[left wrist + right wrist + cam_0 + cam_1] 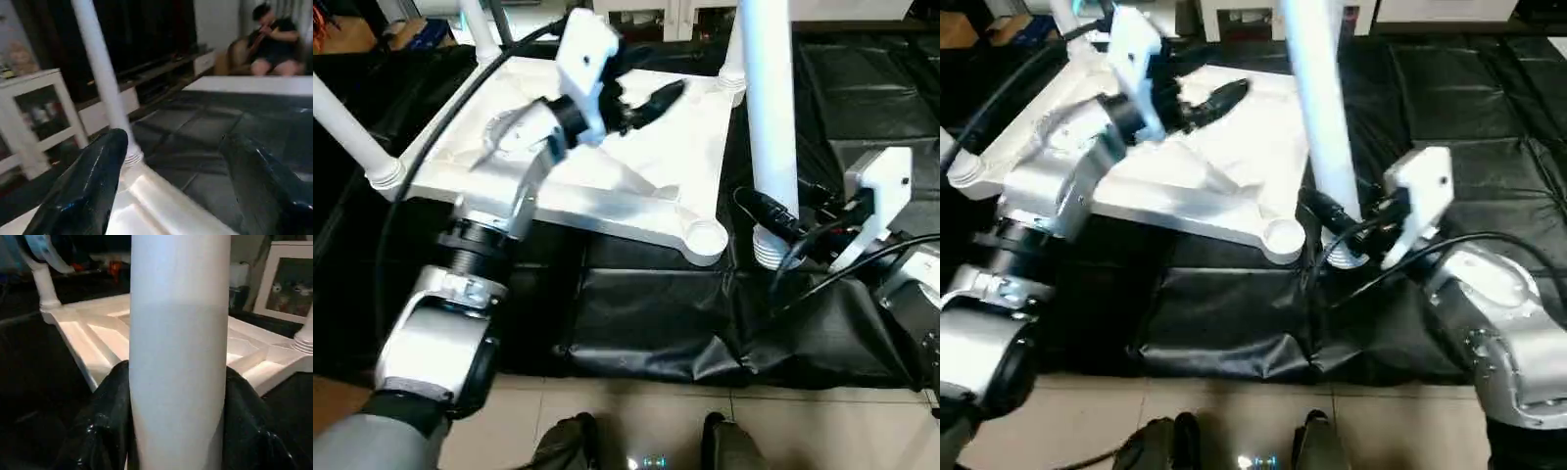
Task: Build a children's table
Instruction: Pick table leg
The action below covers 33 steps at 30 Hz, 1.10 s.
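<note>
Standing in the right end effector (1332, 217) (clamped) is a leg (1317, 117).

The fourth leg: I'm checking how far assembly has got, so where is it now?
In the head views, the fourth leg stands upright in the right gripper, beside the tabletop's empty near-right corner socket.

— What sits under the left gripper (658, 99)?
— The white plastic rectangular tabletop (651, 162), ribbed side up; the black fingers hover above it, spread, empty.
— And the right gripper (773, 217)?
— Its black fingers clasp a white tapered tube leg (769, 108), upright, just beside the near corner socket (703, 238).
</note>
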Available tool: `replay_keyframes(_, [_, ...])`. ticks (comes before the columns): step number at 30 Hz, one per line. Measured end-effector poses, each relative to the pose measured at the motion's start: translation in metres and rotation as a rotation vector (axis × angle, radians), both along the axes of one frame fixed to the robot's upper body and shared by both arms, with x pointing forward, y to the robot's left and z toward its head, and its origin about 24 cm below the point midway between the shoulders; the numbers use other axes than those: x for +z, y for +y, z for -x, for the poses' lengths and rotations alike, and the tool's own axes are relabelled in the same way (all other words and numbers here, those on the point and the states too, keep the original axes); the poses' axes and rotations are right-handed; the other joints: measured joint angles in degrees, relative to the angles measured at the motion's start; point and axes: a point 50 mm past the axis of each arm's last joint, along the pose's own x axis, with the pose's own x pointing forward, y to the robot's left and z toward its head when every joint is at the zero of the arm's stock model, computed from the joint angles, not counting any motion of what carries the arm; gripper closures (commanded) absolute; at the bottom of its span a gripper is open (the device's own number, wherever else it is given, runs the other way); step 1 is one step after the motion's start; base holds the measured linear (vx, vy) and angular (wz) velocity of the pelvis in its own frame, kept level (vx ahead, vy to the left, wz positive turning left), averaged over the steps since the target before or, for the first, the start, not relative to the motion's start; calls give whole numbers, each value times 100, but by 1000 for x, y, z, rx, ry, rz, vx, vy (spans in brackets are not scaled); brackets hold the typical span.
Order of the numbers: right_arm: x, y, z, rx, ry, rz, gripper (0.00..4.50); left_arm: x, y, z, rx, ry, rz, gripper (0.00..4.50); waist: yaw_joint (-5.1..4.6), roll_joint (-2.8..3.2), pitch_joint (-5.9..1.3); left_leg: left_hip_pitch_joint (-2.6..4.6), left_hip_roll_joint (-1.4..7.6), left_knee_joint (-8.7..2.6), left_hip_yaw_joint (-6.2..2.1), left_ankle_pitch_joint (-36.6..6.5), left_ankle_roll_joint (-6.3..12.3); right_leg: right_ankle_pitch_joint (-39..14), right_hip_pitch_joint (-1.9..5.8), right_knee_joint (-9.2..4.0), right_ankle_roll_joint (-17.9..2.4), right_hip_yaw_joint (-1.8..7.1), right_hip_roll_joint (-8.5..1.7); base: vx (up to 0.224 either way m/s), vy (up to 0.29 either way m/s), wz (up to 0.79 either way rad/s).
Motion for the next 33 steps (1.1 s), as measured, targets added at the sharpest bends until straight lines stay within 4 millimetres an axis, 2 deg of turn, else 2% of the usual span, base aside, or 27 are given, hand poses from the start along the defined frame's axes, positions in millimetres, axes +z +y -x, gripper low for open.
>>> replay_keyframes(3, [-3, -4, -2, -25, 6, 44, 264, 9, -9, 13, -121, 2, 77, 103, 15, -1, 1, -4, 1, -7, 2, 8, 16, -1, -2, -9, 0, -3, 0, 0, 0, 0])
replay_keyframes(8, [-9, -9, -4, -63, 22, 90, 264, 38, -19, 43, -360, -33, 186, 103, 34, -1, 1, 1, 2, -10, 5, 7, 14, -3, -2, -6, -1, -2, -1, 0, 0, 0])
replay_keyframes(11, [-10, -9, -4, -65, 23, 94, 264, 38, -19, 49, -405, -20, 186, 103, 15, -2, 1, 2, 2, -9, 5, -2, -1, -4, -1, -4, 0, -1, 0, 0, 0, 0])
replay_keyframes(16, [-12, -11, -6, -76, 27, 96, 264, 36, -20, 49, -399, -1, 176, 103, -26, -2, 2, 2, 2, -10, 4, -2, -2, -4, -1, -4, 2, 0, 0, 0, 0, 0])
replay_keyframes(20, [-12, -11, -6, -78, 20, 105, 264, 24, -14, 32, -251, 58, 143, 103, -75, -1, 1, 2, 0, -10, 1, -2, -2, -10, 1, -4, 13, -1, 1, 0, 0, 0])
replay_keyframes(25, [-12, -10, -6, -71, 21, 99, 264, 10, -8, 20, -139, 116, 89, 103, -90, -1, 1, 0, 0, -10, 1, -1, -2, -6, 0, -8, 7, -2, 1, 0, 0, 0])
replay_keyframes(28, [-13, -8, -5, -56, 22, 99, 264, 9, -11, 20, -153, 118, 85, 103, -88, -1, 1, -2, 0, -21, 1, 1, 5, -7, 0, -18, 8, -4, 1, 0, 0, 0])
replay_keyframes(33, [-11, -7, -4, -41, 4, 98, 264, 19, -24, 32, -317, 172, 248, 103, -57, -1, 1, -3, 1, -25, 5, 8, 15, -8, 0, -21, 7, -5, 0, 0, 0, 0])
